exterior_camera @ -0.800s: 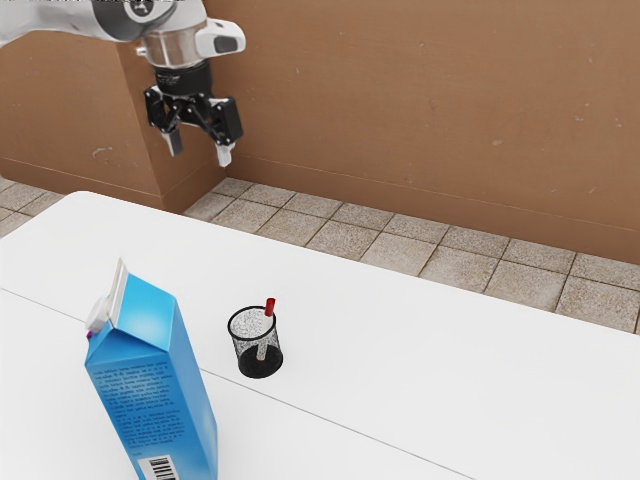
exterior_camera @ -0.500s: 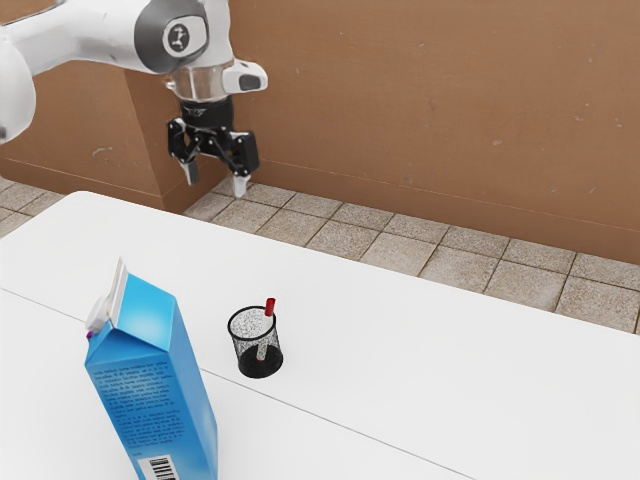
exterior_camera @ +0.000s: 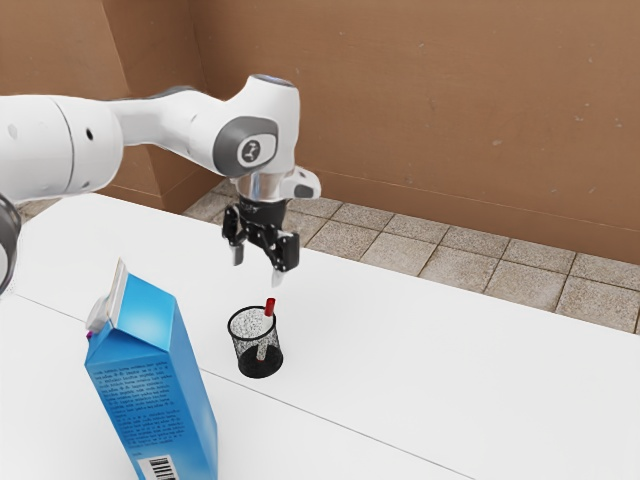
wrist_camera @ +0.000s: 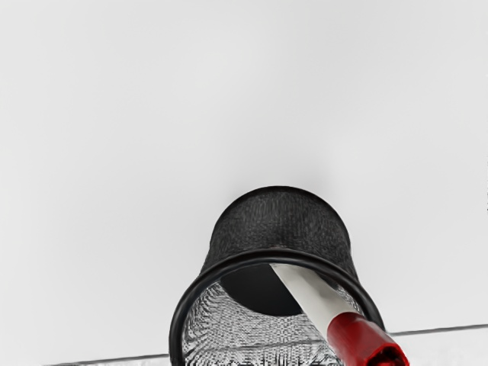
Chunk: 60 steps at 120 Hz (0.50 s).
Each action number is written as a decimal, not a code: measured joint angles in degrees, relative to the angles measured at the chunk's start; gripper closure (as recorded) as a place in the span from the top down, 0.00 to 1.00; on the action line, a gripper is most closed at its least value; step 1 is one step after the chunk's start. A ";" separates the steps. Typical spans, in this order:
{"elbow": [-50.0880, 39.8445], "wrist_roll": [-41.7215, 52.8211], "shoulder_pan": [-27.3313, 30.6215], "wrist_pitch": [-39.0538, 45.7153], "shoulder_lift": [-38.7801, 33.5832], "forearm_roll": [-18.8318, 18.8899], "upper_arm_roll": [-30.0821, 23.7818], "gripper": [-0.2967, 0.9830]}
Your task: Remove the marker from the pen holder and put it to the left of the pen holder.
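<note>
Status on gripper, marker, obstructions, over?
Gripper open, empty, raised near pen holder. Marker inside, leaning, red end up. Blue carton stands apart, likely no obstacle.

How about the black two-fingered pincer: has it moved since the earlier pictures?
Yes: in the exterior view, the pincer has moved down and toward the view's right, closer to the black mesh pen holder.

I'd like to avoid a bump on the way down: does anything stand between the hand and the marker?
Nothing visible stands between the open hand and the marker, whose red end pokes above the rim of the mesh pen holder. The blue carton stands toward the exterior view's left, outside that gap.
</note>
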 joint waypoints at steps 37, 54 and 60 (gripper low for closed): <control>-8.41 7.51 -0.02 2.43 -2.78 0.67 -2.16 0.77; -9.29 9.66 -0.02 3.32 -2.60 0.56 -4.16 0.77; -9.27 10.23 -0.02 3.52 -2.28 0.60 -4.30 0.77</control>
